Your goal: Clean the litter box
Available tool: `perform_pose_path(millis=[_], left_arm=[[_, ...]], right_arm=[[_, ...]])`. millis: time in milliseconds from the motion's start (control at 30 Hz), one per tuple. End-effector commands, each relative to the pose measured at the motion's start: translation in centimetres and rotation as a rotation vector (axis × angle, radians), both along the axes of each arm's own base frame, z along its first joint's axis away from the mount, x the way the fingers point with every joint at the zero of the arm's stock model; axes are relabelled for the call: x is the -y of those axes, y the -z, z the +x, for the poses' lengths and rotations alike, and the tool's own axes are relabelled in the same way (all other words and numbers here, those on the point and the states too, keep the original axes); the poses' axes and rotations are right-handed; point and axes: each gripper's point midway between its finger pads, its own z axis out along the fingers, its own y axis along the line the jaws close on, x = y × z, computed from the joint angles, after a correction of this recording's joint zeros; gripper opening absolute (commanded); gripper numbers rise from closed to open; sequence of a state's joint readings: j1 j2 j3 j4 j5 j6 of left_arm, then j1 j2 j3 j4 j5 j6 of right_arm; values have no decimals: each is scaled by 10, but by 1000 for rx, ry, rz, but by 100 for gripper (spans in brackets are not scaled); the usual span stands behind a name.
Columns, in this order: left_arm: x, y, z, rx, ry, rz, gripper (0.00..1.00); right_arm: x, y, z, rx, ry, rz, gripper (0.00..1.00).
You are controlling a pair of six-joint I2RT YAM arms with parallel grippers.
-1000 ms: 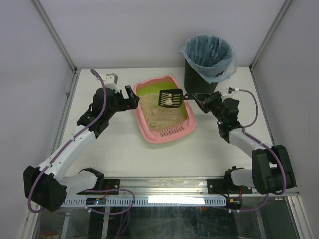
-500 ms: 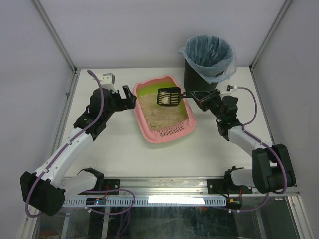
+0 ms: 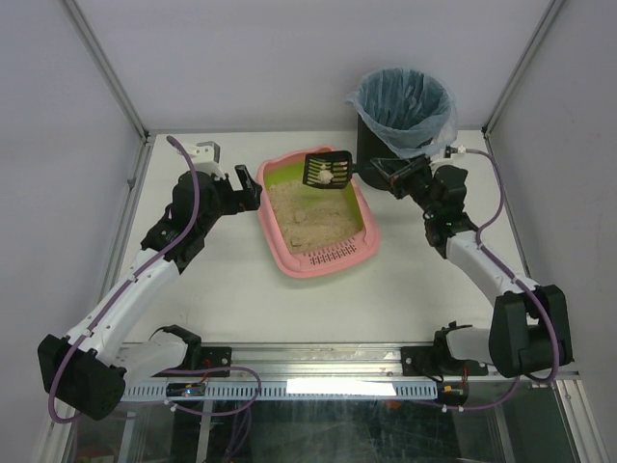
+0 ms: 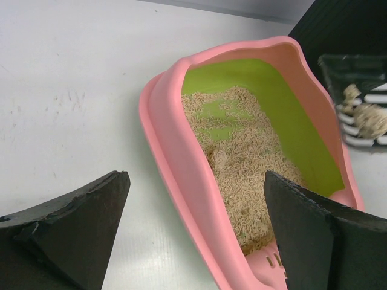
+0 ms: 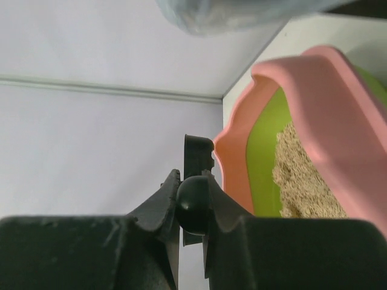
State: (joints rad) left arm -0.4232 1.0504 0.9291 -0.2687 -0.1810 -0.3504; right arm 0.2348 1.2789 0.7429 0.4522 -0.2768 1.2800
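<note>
The pink litter box [image 3: 289,258] with green lining and beige litter lies at the table's middle; it also shows in the left wrist view [image 4: 181,181] and the right wrist view [image 5: 338,115]. My right gripper [image 3: 386,175] is shut on the handle of a black slotted scoop [image 3: 328,169], held above the box's far end with a pale clump in it. The handle's round end sits between the fingers in the right wrist view [image 5: 192,205]. My left gripper [image 3: 253,190] is open and empty, its jaws in the air just left of the box's left rim without touching it.
A black bin with a blue bag [image 3: 400,116] stands at the back right, just behind the scoop. Grey enclosure walls surround the white table [image 3: 212,280].
My right gripper has lifted the scoop with the clump up and toward the far end of the box, nearer the bin. My left gripper has backed slightly away from the rim.
</note>
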Motion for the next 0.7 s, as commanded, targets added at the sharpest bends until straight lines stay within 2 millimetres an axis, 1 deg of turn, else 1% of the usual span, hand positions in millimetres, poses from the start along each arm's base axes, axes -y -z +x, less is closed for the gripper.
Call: perform_pose_path(millis=[0, 100, 133, 233, 367, 433, 567, 667], left_arm=[[-4, -31, 1, 81, -10, -26, 99], [-5, -32, 0, 84, -9, -27, 99], [-5, -33, 0, 85, -11, -27, 99], [-6, -34, 0, 88, -13, -26, 99], [-6, -34, -1, 89, -13, -26, 99], [-7, -34, -2, 91, -14, -26, 99], [-5, -33, -3, 87, -6, -25, 99], [-6, -32, -3, 84, -5, -24, 99]], right_arm=[[19, -79, 8, 116, 67, 57, 0], [32, -102, 18, 129, 136, 67, 0], [37, -116, 22, 145, 160, 73, 0], [53, -140, 34, 173, 244, 76, 0], [85, -162, 53, 193, 383, 73, 0], [100, -170, 63, 211, 444, 62, 0], [130, -176, 81, 241, 553, 26, 0], [151, -178, 93, 284, 623, -66, 0]])
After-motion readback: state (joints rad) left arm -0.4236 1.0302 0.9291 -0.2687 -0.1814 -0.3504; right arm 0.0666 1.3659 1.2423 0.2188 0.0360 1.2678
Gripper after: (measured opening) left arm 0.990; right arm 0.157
